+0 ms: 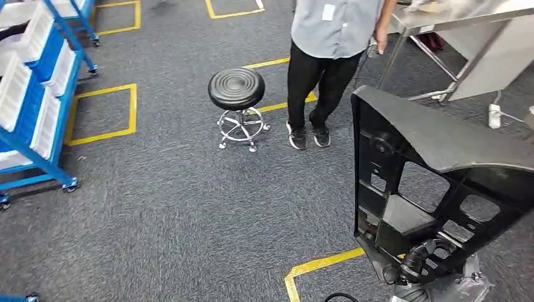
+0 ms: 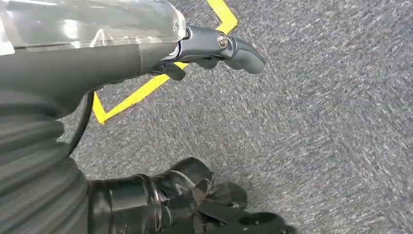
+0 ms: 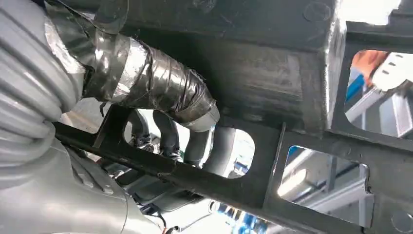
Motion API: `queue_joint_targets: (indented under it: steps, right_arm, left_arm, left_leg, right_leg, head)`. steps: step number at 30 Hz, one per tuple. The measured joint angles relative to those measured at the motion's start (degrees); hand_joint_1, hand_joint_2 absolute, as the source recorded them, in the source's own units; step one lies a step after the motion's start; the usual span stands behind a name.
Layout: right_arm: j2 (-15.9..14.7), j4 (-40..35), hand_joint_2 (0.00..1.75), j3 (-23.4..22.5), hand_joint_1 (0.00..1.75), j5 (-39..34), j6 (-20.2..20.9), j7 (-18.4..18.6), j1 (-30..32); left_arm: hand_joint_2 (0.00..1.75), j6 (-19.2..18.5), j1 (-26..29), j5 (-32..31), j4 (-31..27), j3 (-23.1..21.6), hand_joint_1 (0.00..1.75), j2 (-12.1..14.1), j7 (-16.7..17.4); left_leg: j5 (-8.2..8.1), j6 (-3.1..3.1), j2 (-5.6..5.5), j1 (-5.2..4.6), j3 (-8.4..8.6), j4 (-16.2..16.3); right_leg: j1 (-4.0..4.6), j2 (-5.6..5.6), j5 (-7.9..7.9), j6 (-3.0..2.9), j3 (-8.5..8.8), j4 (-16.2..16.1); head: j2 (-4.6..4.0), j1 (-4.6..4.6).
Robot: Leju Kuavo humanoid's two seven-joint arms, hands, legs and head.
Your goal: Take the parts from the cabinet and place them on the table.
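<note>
The right hand (image 1: 415, 261) grips the black part (image 1: 434, 189), a large moulded panel with ribs and cut-out windows, carried upright at the lower right of the head frame. In the right wrist frame the taped thumb (image 3: 160, 92) lies across one face of the part (image 3: 272, 83) and the dark fingers (image 3: 170, 134) pass through a window and wrap a cross-rib.

The left hand (image 2: 160, 200) hangs over the grey carpet (image 2: 316, 122). It holds nothing; its fingers are open.

Handling judgement: the part looks stiff and fairly light for its size, probably hard plastic. Its smooth outer skin offers little friction, so the ribs and window edges are the correct holds. Its long overhang above the grip is likely to swing and lever against the fingers during walking. A second hold on the far frame edge would steady it.

The steel table (image 1: 441, 22) sits at the upper right of the head frame, beside a standing person (image 1: 334, 56). A black stool (image 1: 237, 88) stands at centre, and the blue cabinet (image 1: 38, 82) at the left edge.

Markings: no brand, label or writing can be read on the part. A white tag on the person's shirt is illegible
</note>
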Motion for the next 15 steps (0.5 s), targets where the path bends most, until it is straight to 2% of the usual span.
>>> queue_joint_targets:
  steps: [2, 4, 5, 6, 7, 8, 9, 10, 11, 12, 13, 14, 15]
  right_arm:
    - [0.0, 0.0, 1.75, 0.0, 1.75, 0.0, 0.0, 0.0, 0.0]
    - [0.0, 0.0, 1.75, 0.0, 1.75, 0.0, 0.0, 0.0, 0.0]
    - [0.0, 0.0, 1.75, 0.0, 1.75, 0.0, 0.0, 0.0, 0.0]
    - [0.0, 0.0, 1.75, 0.0, 1.75, 0.0, 0.0, 0.0, 0.0]
    - [0.2, 0.0, 1.75, 0.0, 1.75, -0.2, 0.0, 0.0, 0.2]
    - [0.2, 0.0, 1.75, 0.0, 1.75, -0.2, 0.0, 0.0, 0.3]
    - [0.2, 0.0, 1.75, 0.0, 1.75, -0.2, 0.0, 0.0, 0.5]
    - [0.2, 0.0, 1.75, 0.0, 1.75, -0.2, 0.0, 0.0, 0.5]
    - [0.2, 0.0, 1.75, 0.0, 1.75, -0.2, 0.0, 0.0, 0.4]
    - [0.2, 0.0, 1.75, 0.0, 1.75, -0.2, 0.0, 0.0, 0.3]
    - [0.2, 0.0, 1.75, 0.0, 1.75, -0.2, 0.0, 0.0, 0.4]
    - [0.2, 0.2, 1.75, 0.0, 1.75, -0.2, 0.0, 0.0, 0.4]
    - [0.2, 0.3, 1.75, 0.0, 1.75, -0.2, 0.0, 0.0, 0.4]
  left_arm:
    - [1.75, 0.0, 0.0, 0.0, 0.0, 0.0, 0.00, 0.0, 0.0]
    - [1.75, 0.0, 0.0, 0.0, 0.0, 0.0, 0.00, 0.0, 0.0]
    - [1.75, 0.0, 0.0, 0.0, 0.0, 0.0, 0.00, 0.0, 0.0]
    - [1.75, 0.1, 0.1, 0.2, 0.0, 0.3, 0.00, 0.0, 0.0]
    - [1.75, 0.3, -0.3, 0.2, 0.0, 0.6, 0.00, 0.0, 0.0]
    - [1.75, 0.4, -0.3, 0.4, 0.0, 0.6, 0.00, 0.0, 0.1]
    - [1.75, 0.5, -0.4, 0.3, 0.0, 0.6, 0.00, 0.0, 0.2]
    - [1.75, 0.5, -0.3, 0.3, 0.0, 0.6, 0.00, 0.0, 0.2]
    - [1.75, 0.7, -0.3, 0.3, 0.0, 0.7, 0.00, 0.0, 0.2]
    - [1.75, 0.7, -0.1, 0.4, 0.0, 0.7, 0.00, 0.0, 0.2]
    - [1.75, 0.8, 0.0, 0.3, 0.0, 0.7, 0.00, 0.0, 0.3]
    - [1.75, 0.9, 0.1, 0.4, 0.0, 0.7, 0.00, 0.0, 0.3]
    - [1.75, 0.9, 0.1, 0.4, 0.0, 0.7, 0.00, 0.0, 0.4]
  left_leg:
    - [0.00, 0.00, 0.00, 0.00, 0.00, 0.0]
    - [0.71, 0.04, -0.11, 0.01, 0.52, -1.2]
    - [2.94, 0.16, -0.70, 0.05, 2.31, -5.3]
    - [3.82, 0.37, -4.49, 0.20, 4.45, -11.2]
    - [4.04, 1.00, -3.42, -0.13, 4.49, -11.0]
    - [4.52, 1.63, -2.61, 0.20, 4.66, -11.7]
    - [4.76, 2.00, -1.98, 0.30, 4.74, -11.9]
    - [4.79, 2.07, -1.77, 0.25, 4.77, -12.0]
    - [4.88, 2.41, -1.20, 0.21, 4.72, -12.1]
    - [4.88, 2.48, -0.53, 0.06, 4.61, -12.1]
    - [4.80, 2.59, 0.30, -0.05, 4.59, -12.1]
    - [4.76, 2.66, 1.19, -0.10, 4.55, -12.1]
    - [4.70, 2.61, 2.02, -0.12, 4.58, -12.1]
  right_leg:
    - [0.00, 0.00, 0.00, 0.00, 0.00, 0.0]
    - [-0.01, 0.19, -0.01, 0.02, 0.01, 0.1]
    - [-0.04, 0.78, -0.07, 0.10, 0.05, 0.2]
    - [0.15, 1.98, -0.21, 0.75, -0.55, 1.0]
    - [-0.29, 3.35, 0.39, 1.79, -0.99, 0.5]
    - [-0.15, 3.74, 0.44, 2.23, -1.28, 0.6]
    - [-0.20, 1.85, 0.02, 2.22, -1.23, 1.1]
    - [-0.03, 0.58, -0.34, 2.30, -1.40, 1.5]
    - [0.14, -1.87, -2.30, 2.53, -2.59, 3.9]
    - [0.00, -2.76, -4.58, 2.77, -4.39, 7.9]
    - [-0.16, -3.09, -6.67, 2.94, -6.43, 12.4]
    - [-0.28, -3.18, -8.11, 3.11, -8.30, 16.4]
    - [-0.38, -3.24, -8.08, 3.26, -8.99, 17.9]
  head:
    - [0.00, 0.00]
    - [0.00, 0.00]
    - [0.00, 0.00]
    - [0.00, 0.02]
    - [0.00, 0.04]
    - [0.00, 0.04]
    - [0.00, 0.07]
    - [0.00, 0.11]
    - [0.00, 0.22]
    - [0.00, 0.22]
    - [0.00, 0.20]
    - [0.00, 0.22]
    - [0.00, 0.20]
